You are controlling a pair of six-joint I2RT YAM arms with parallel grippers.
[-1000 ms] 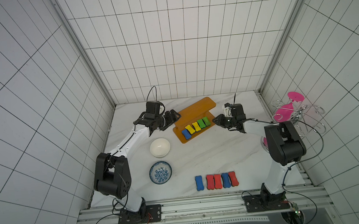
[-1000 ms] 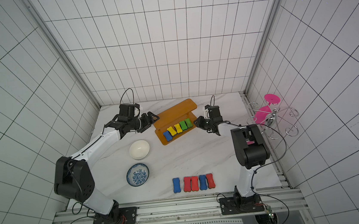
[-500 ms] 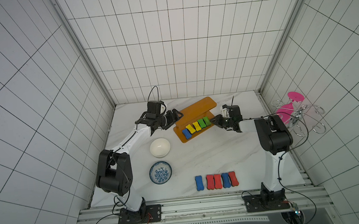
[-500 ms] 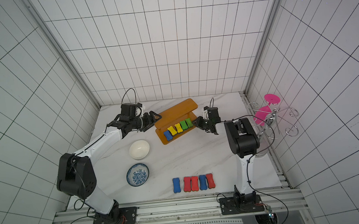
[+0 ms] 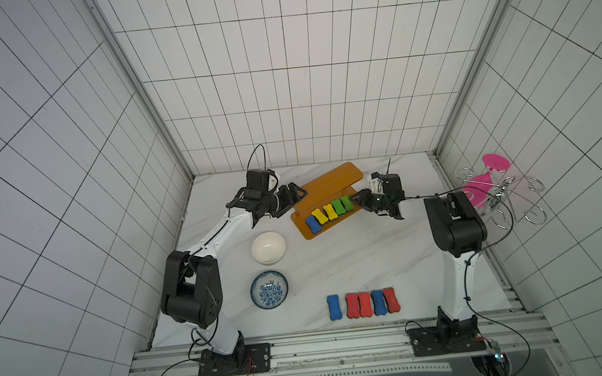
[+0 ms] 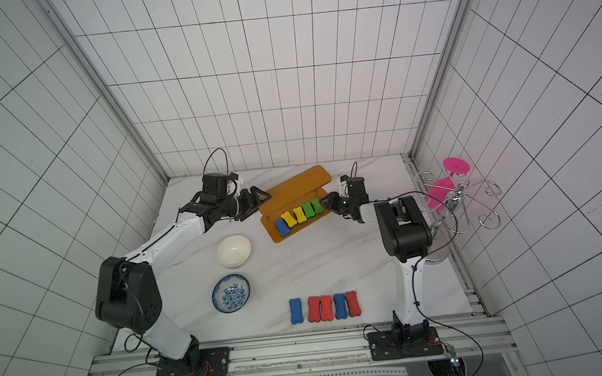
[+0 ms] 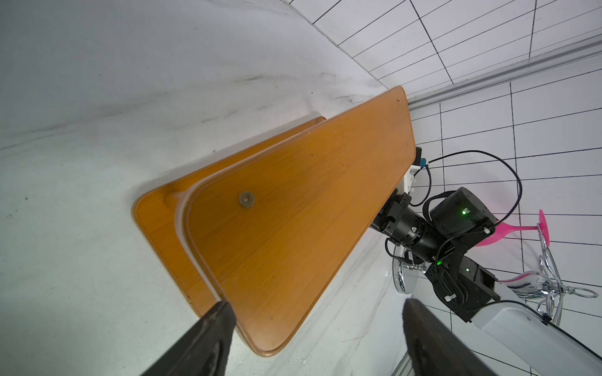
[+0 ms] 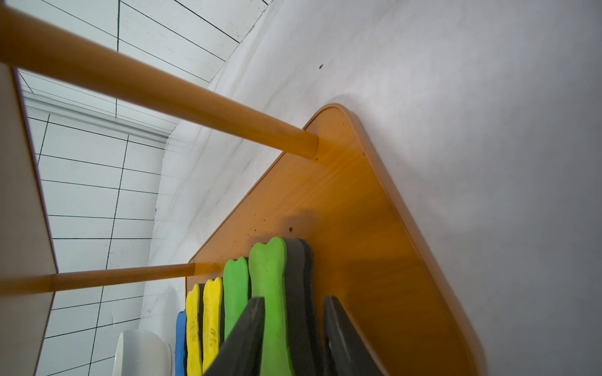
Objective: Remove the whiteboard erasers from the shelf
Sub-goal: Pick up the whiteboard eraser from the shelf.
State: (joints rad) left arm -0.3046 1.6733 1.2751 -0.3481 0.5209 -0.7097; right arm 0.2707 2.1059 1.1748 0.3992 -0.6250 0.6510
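- Bottom centre of a top view: five blue and red bone-shaped foam whiteboard erasers [image 5: 363, 303] lie on the white marble tabletop [image 5: 355, 259], already removed.
- Mid-frame: five more erasers [image 5: 328, 212] (blue, yellow, green) line the lower board of the orange two-tier shelf [image 5: 329, 182].
- Right tool [image 5: 358, 199]: jaws part-open astride the end green eraser [image 8: 268, 293], seemingly unclamped; next, close and lift out.
- Left tool [image 7: 316, 309]: wide open by the shelf's left end, empty.

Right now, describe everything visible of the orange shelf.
The shelf is orange, wood-grained and rounded at the corners: two boards, the upper board raised on round posts over the lower board. It stands angled at the back of the table. The upper board is bare; five erasers sit in a row on the lower board. The open left gripper hovers at one end, the right gripper at the other; contact is unclear.
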